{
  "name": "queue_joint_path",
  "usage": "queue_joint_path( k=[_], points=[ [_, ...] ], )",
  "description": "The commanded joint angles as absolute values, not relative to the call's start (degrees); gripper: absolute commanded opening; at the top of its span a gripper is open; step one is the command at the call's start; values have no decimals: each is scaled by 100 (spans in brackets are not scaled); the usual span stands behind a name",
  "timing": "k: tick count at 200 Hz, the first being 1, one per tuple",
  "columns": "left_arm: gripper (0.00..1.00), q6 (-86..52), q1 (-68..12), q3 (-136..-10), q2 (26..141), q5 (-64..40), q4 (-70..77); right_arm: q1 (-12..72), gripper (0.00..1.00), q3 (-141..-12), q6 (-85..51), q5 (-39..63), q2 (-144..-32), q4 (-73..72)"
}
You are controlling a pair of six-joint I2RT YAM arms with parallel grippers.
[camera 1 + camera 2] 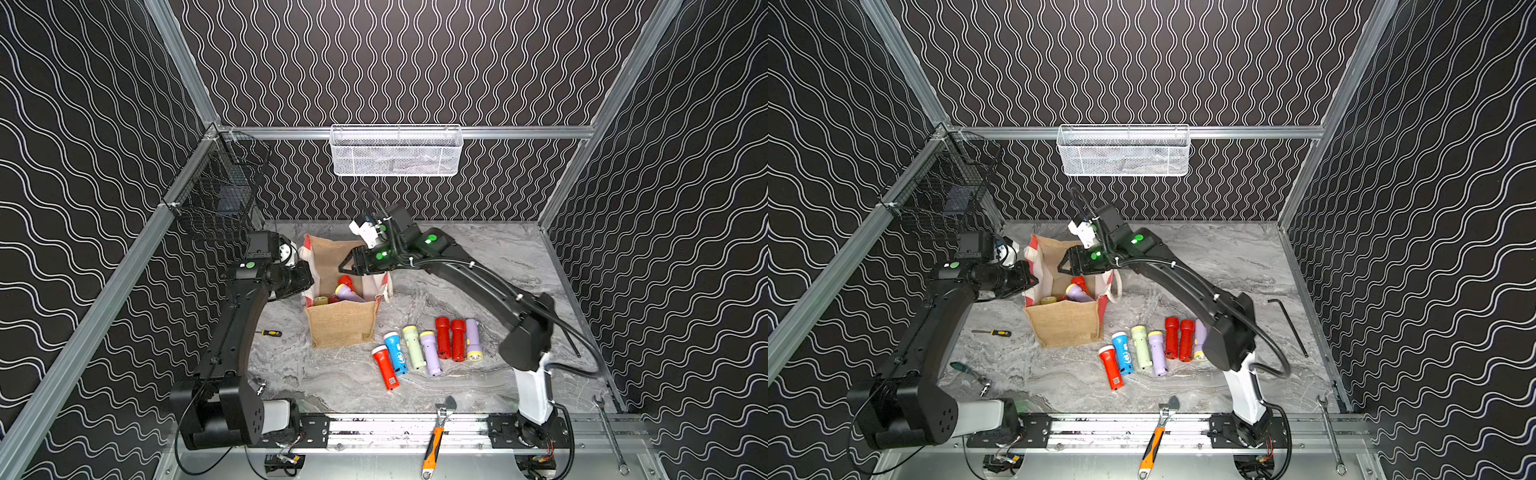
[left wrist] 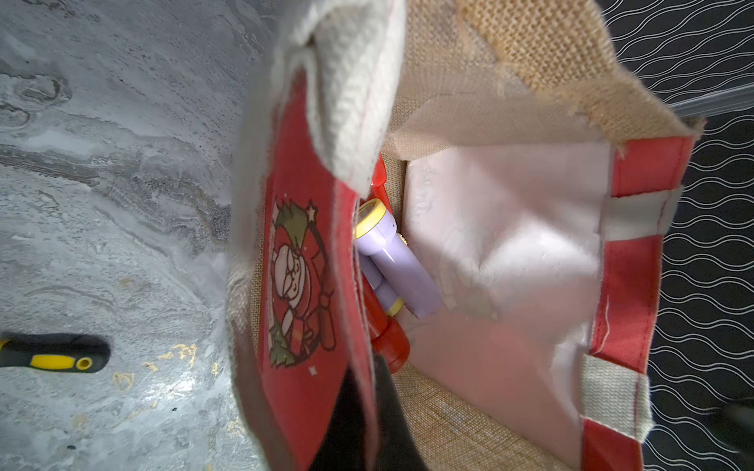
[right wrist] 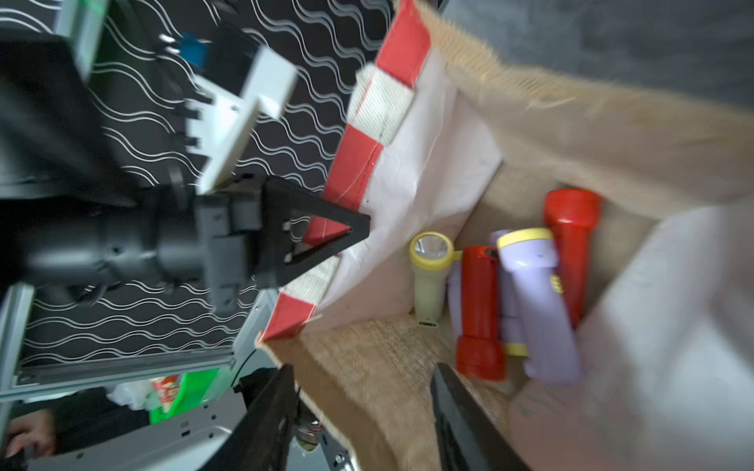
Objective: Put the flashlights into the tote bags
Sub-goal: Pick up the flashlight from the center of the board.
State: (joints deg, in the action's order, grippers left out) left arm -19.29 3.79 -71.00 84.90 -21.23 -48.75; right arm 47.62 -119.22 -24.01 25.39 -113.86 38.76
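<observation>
Burlap-walled and soft, so pinned upright left of centre: tote bag point(image 1: 340, 324) with its left red-and-white rim pinched tight in the closed left gripper point(image 3: 361, 228), seemingly to keep the mouth spread and the sides from folding in. Over that mouth, reaching in from the right, right gripper point(image 3: 363, 387) with jaws apart and nothing between them, above several flashlights point(image 3: 481, 310) lying in the bottom. Near-right of the bag, seven loose flashlights point(image 1: 428, 349) lined up side by side on the marble table point(image 1: 498, 249), probably for that arm's easy reach, yet to go in.
</observation>
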Motion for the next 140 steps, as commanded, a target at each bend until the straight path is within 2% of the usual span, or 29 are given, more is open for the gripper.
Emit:
queue_joint_path(
  k=[1,66,105,140],
  points=[
    [3,-1861,387,-7119,8490,-2159,-4711,4692,56,-11426,-2031,1674,-10714,3839],
    [3,-1852,385,-7119,8473,-2118,-4725,3908,58,-9380,-2330,388,-8691,4079],
    [3,-1842,389,-7110,8460,-2127,-4711,3713,58,-8862,-2413,-419,-8122,4926],
    [3,-1854,387,-7119,8456,-2109,-4738,3705,59,-8361,-2656,-486,-7690,5064]
  ],
)
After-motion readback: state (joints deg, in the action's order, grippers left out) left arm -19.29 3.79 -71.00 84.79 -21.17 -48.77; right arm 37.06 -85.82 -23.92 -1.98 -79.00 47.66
